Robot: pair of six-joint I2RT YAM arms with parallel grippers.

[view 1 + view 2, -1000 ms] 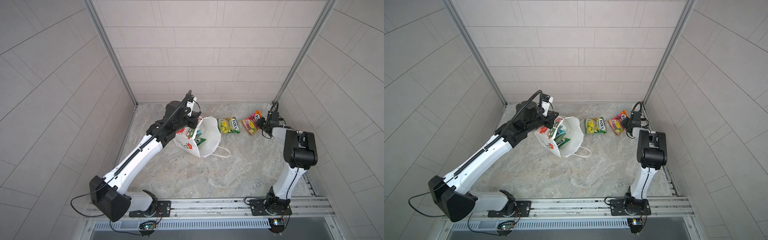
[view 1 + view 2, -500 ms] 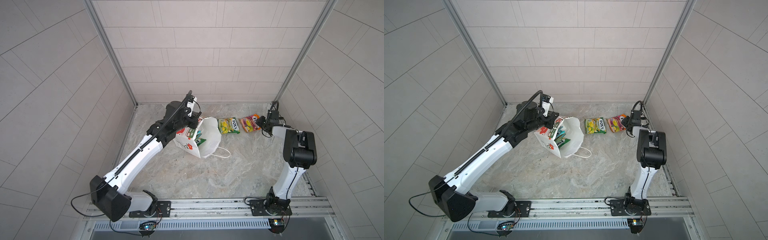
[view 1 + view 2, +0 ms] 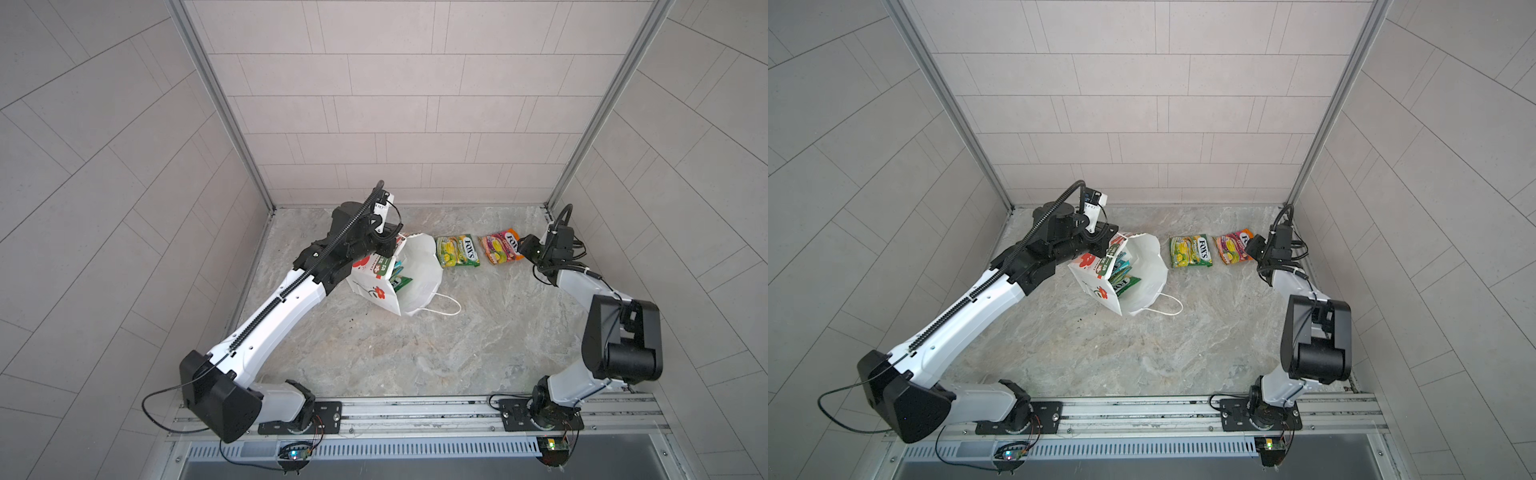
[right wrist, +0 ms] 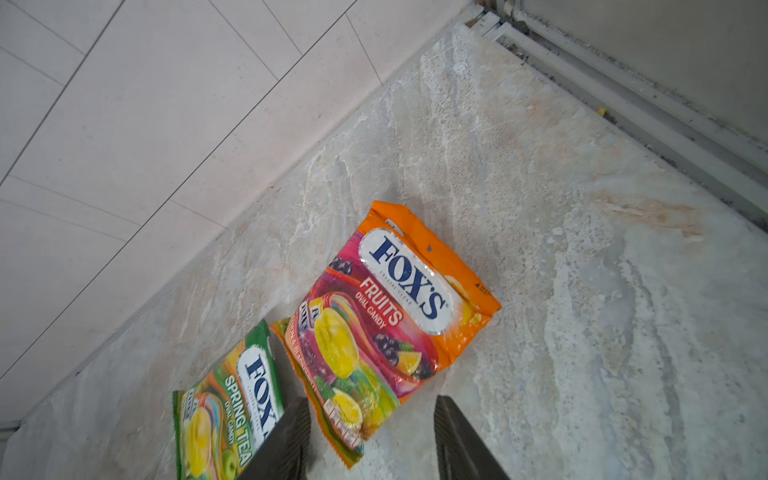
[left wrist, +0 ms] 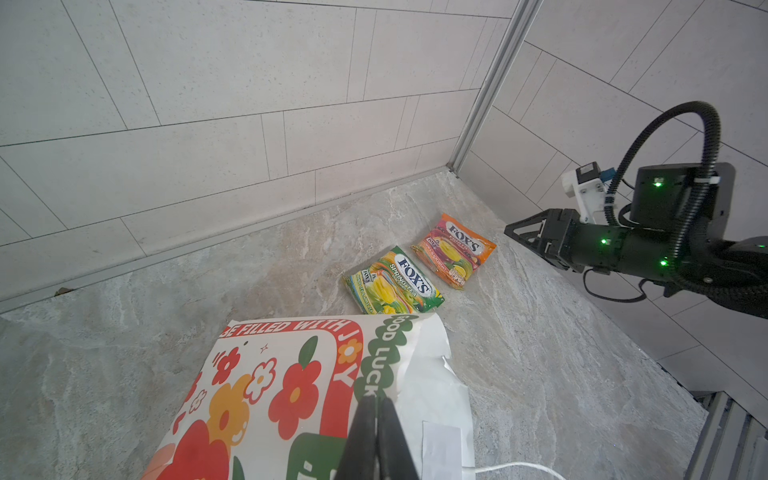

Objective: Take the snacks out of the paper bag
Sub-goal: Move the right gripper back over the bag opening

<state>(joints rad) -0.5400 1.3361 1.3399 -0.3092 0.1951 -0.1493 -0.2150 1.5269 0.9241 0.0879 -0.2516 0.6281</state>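
Left gripper (image 5: 376, 405): clamps shut on the rim of the paper bag (image 3: 419, 274); right gripper (image 4: 370, 415): hangs with jaws apart, gripping nothing.
Rests on the floor (image 3: 415, 353), that bag, mouth gaping upward, green and teal packets (image 3: 1123, 280) inside. Just beside it near the back wall, green-yellow packet (image 3: 457, 257) and orange-pink packet (image 3: 500, 251) flat, side by side, the latter's end clear of the spread right fingers.

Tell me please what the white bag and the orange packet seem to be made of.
Paper bag: probably matte printed paper; it holds sharp creases and folds. Orange packet: probably glossy plastic film; bright glare on it, crimped end seam.
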